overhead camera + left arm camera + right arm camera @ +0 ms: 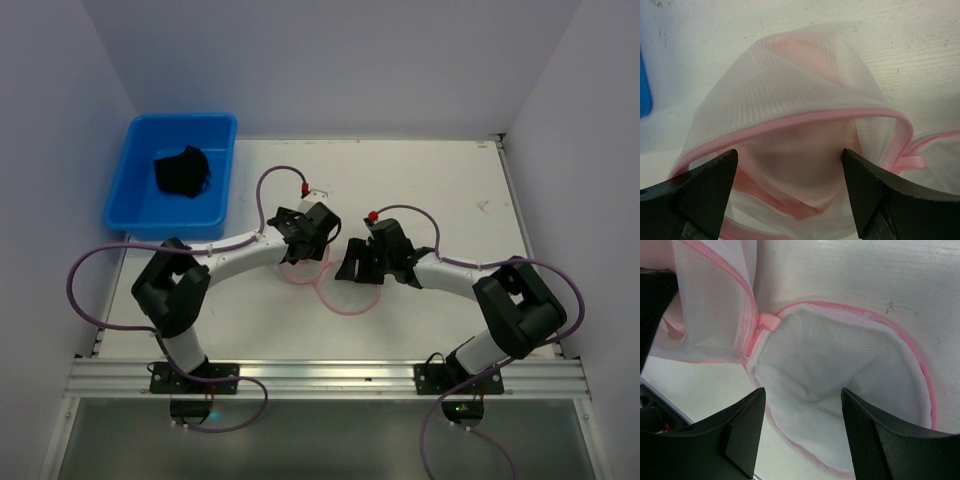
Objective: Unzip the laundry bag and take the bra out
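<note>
The laundry bag (335,290) lies unzipped between both arms, its two white mesh halves edged in pink. In the left wrist view one half (790,85) stands up like a dome, with smooth pale pink fabric (800,170) under its zipper rim. I cannot tell whether that fabric is the bra. My left gripper (789,160) is open, a finger on each side of that opening. My right gripper (802,395) is open just above the other half (840,365), which lies flat and looks empty. In the top view the left gripper (305,232) and right gripper (358,262) face each other.
A blue plastic bin (130,195) stands at the back left with a crumpled black garment (182,172) inside. The white table (440,180) ends at walls behind and on both sides. A metal rail (330,375) with the arm bases runs along the near edge.
</note>
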Robot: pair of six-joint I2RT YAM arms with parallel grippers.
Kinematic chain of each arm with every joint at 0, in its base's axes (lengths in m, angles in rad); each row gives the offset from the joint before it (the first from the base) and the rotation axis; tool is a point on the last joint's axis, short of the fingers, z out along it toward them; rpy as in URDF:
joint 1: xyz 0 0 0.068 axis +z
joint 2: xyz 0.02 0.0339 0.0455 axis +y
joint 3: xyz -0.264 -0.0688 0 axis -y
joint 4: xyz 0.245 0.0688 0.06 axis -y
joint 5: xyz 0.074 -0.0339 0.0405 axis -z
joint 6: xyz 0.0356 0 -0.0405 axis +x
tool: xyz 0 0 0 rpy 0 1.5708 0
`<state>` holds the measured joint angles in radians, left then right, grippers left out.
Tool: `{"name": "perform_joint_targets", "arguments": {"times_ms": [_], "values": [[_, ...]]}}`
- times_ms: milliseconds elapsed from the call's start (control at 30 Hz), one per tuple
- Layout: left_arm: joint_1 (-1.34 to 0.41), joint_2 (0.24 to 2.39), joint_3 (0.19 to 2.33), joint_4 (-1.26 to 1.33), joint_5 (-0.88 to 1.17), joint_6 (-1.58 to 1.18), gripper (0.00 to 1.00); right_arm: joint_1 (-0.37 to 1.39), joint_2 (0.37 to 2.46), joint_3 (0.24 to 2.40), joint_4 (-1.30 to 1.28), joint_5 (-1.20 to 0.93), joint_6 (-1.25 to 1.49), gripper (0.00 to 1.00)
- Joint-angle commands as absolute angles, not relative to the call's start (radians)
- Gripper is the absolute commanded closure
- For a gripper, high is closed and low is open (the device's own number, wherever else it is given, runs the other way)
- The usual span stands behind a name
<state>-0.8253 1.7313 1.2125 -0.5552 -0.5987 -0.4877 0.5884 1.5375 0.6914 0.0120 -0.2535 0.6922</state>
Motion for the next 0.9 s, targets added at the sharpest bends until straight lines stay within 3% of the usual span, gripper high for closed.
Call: {"name": "perform_joint_targets", "arguments": {"times_ms": [0,200,333,367,400,533,567,600,700,867], "values": [[-0.815,1.769,1.184,-0.474,-0.595,-0.506,0.11,0.589,1.548,0.681,-0.006,-0.252,0.690,0.36],[-0.808,1.802,1.131,-0.410,-0.454,-0.518,0.00,0.589,1.555,0.683,0.018,-0.261,0.687,0.36],[-0.804,1.822,1.106,-0.385,-0.451,-0.528,0.04,0.588,1.568,0.687,0.020,-0.268,0.686,0.35],[-0.801,1.827,1.108,-0.391,-0.454,-0.528,0.10,0.588,1.571,0.689,0.018,-0.270,0.686,0.35],[-0.796,1.827,1.109,-0.397,-0.460,-0.526,0.28,0.588,1.574,0.689,0.017,-0.270,0.686,0.36],[-0.795,1.760,1.108,-0.410,-0.482,-0.519,0.74,0.588,1.568,0.687,0.015,-0.256,0.687,0.36],[-0.795,1.741,1.108,-0.414,-0.474,-0.511,0.90,0.589,1.568,0.687,0.014,-0.253,0.690,0.36],[-0.795,1.699,1.108,-0.425,-0.447,-0.493,0.97,0.588,1.571,0.690,0.011,-0.252,0.690,0.36],[-0.793,1.585,1.089,-0.440,-0.385,-0.448,1.00,0.586,1.572,0.693,0.003,-0.238,0.693,0.36],[-0.711,1.396,1.086,-0.500,-0.079,-0.336,1.00,0.569,1.594,0.701,-0.026,-0.229,0.710,0.36]]}}
